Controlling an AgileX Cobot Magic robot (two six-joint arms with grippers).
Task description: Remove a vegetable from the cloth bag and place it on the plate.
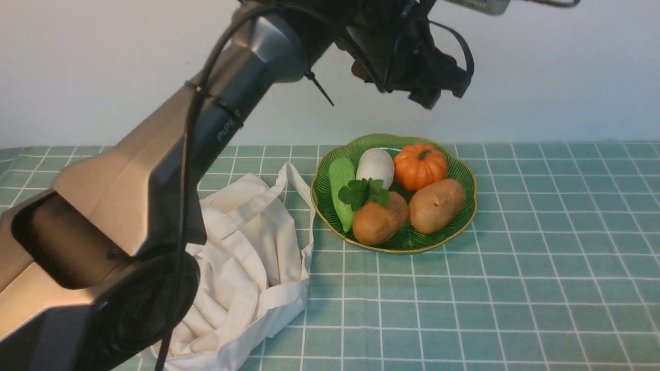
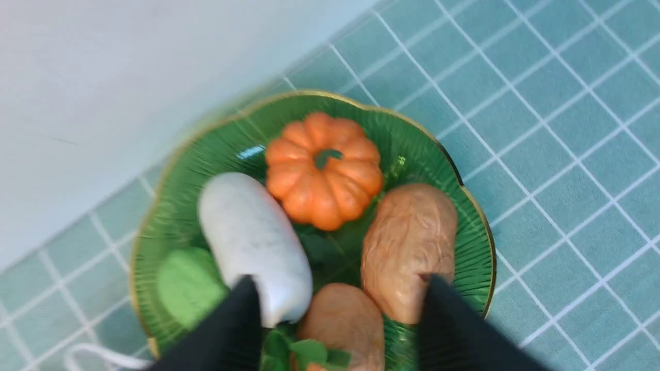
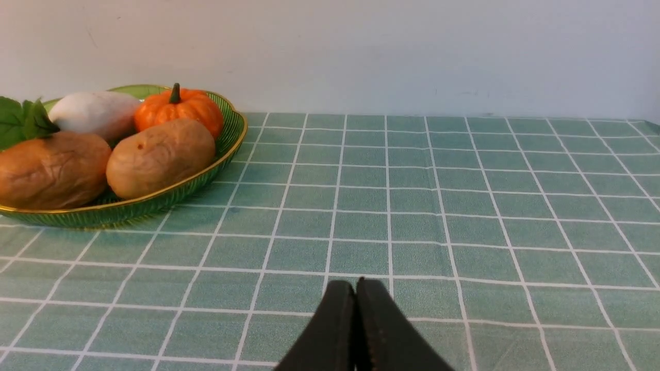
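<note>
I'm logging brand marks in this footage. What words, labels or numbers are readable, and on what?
"PiP": on the left arm, on its silver casing in the front view; the letters after it are not legible.
No text shows on the plate, cloth bag or tablecloth.

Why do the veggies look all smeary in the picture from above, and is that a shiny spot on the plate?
Left wrist view: the white vegetable and the plate look smeared, probably motion blur; a pale glint sits on the plate beside the pumpkin. Front view: sharp, with soft shadows. Right wrist view: crisp and evenly lit.
</note>
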